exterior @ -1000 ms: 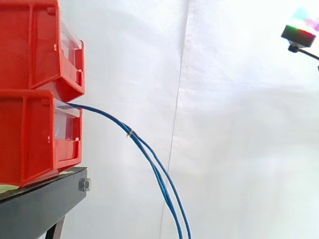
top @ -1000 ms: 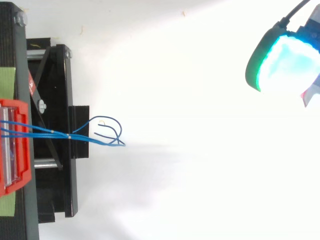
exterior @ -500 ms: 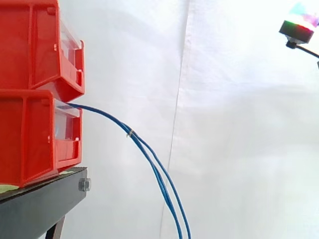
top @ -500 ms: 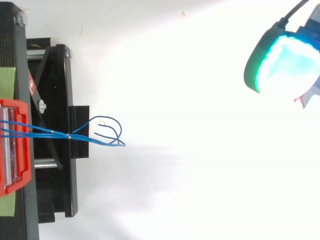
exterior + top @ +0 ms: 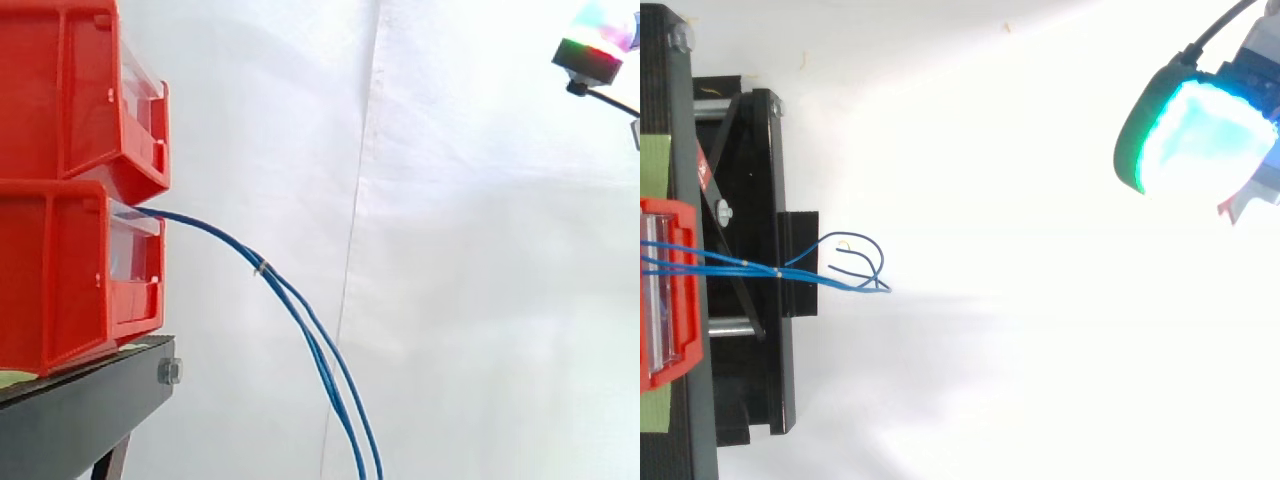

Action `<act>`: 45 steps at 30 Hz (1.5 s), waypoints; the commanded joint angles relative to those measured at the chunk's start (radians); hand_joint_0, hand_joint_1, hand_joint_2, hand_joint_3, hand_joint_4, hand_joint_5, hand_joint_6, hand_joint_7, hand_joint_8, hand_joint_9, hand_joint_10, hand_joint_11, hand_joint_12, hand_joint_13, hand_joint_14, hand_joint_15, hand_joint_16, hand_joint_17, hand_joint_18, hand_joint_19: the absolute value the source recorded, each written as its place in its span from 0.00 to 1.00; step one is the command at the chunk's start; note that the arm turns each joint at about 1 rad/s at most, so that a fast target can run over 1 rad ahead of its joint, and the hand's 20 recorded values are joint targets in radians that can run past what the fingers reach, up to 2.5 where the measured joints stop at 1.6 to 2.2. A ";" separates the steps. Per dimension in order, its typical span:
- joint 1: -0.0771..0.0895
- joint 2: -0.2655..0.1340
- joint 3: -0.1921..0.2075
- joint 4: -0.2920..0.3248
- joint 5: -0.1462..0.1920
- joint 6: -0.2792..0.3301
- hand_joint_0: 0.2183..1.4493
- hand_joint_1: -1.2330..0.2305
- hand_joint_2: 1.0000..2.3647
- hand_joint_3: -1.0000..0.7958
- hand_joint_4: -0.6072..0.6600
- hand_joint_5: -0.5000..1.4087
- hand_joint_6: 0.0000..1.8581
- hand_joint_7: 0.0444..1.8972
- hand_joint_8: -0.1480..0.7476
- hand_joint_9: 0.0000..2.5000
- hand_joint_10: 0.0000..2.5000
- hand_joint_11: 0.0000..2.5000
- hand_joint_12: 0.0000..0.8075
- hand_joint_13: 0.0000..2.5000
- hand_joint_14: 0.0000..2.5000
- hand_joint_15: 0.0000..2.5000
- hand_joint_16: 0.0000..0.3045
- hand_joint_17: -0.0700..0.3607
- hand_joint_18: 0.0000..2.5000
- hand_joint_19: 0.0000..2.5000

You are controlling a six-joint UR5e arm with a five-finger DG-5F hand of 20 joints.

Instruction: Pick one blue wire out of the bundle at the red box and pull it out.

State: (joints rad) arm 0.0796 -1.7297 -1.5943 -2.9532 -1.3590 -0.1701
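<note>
A bundle of thin blue wires [image 5: 300, 315] comes out of the lower red box [image 5: 80, 270] and droops down to the right, held together by a small clip. From above, the blue wires [image 5: 845, 270] run right from the red box [image 5: 670, 290] and end in loose loops. My hand [image 5: 1195, 135] is far to the right of the wires, with a glowing cyan and green pad showing. In the side view the hand [image 5: 595, 45] sits at the top right corner, high above the wires and well apart from them.
A second red box [image 5: 80, 90] is stacked on the lower one. Both stand on a black stand [image 5: 90, 410], seen from above as a black frame [image 5: 750, 260]. A white curtain [image 5: 450, 250] hangs behind.
The hand has drifted a little to the left toward the boxes and slightly higher in the side view. The wires and boxes have not moved.
</note>
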 commanded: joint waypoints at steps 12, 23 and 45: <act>0.003 -0.177 0.037 0.129 0.003 0.015 0.24 0.47 0.00 0.30 0.73 0.18 0.27 0.43 0.52 0.28 0.00 0.19 0.53 0.25 0.00 0.16 0.18 0.45 0.14 0.16; 0.003 -0.260 0.139 0.105 -0.017 0.032 0.23 0.47 0.00 0.30 0.69 0.19 0.27 0.43 0.51 0.29 0.00 0.21 0.53 0.18 0.00 0.14 0.20 0.48 0.03 0.11; -0.003 -0.481 0.333 0.244 0.006 0.026 0.24 0.47 0.00 0.31 0.72 0.20 0.27 0.43 0.53 0.30 0.00 0.22 0.53 0.20 0.00 0.14 0.20 0.47 0.06 0.12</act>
State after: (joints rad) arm 0.0770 -2.1816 -1.2777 -2.7694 -1.3475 -0.1420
